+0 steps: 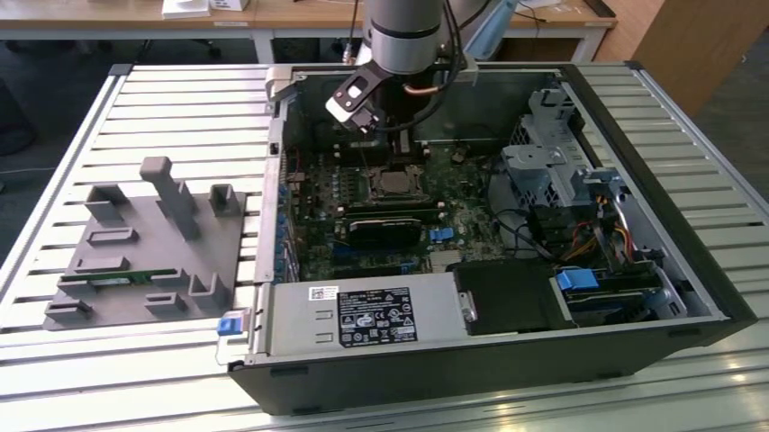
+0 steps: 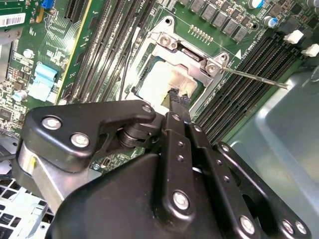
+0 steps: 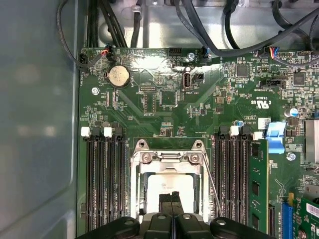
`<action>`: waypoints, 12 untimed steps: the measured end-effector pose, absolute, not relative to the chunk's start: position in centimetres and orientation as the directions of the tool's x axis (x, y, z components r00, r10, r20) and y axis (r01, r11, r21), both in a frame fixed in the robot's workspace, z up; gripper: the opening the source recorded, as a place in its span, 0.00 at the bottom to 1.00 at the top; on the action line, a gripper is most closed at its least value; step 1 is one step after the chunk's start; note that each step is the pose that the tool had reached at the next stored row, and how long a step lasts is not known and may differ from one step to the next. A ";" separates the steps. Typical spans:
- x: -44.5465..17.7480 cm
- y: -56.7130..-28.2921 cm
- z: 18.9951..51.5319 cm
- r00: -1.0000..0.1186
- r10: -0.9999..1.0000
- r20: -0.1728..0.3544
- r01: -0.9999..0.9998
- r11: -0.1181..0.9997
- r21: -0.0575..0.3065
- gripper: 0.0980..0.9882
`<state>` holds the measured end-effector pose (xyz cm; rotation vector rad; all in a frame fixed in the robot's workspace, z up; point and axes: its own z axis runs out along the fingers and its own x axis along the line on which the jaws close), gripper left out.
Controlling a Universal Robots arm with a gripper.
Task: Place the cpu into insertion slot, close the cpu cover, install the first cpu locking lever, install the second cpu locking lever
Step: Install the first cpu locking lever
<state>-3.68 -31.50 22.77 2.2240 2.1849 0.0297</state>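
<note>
An open computer case (image 1: 481,364) lies on the slatted bench (image 1: 180,99). Inside it, the claw (image 2: 177,98) reaches down over the middle of the board (image 3: 159,94), where the socket (image 1: 394,185) sits between two banks of memory slots (image 3: 104,179). The chip (image 3: 167,181) lies in the socket. The metal cover (image 3: 167,158) appears folded down around it, so the pale top of the chip shows through the cut-out. The claw's fingers are pressed together with nothing between them, and their tip is at the near edge of the chip's top. A thin lever (image 2: 254,76) juts from the cover's hinge end out over the slots and looks unhooked. With the lever free, the cover could spring back up. A hard or off-centre push could scratch the chip or tilt it in its seat. If the narrow tip slips off, it could hit the slots.
</note>
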 end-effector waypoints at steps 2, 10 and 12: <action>-3.7 -31.5 22.9 0.018 1.000 -0.003 0.999 -0.018 0.030 0.01; -3.7 -31.5 24.1 0.018 1.000 -0.003 0.999 -0.018 0.030 0.01; -3.7 -31.5 24.7 0.018 1.000 -0.003 0.999 -0.018 0.030 0.01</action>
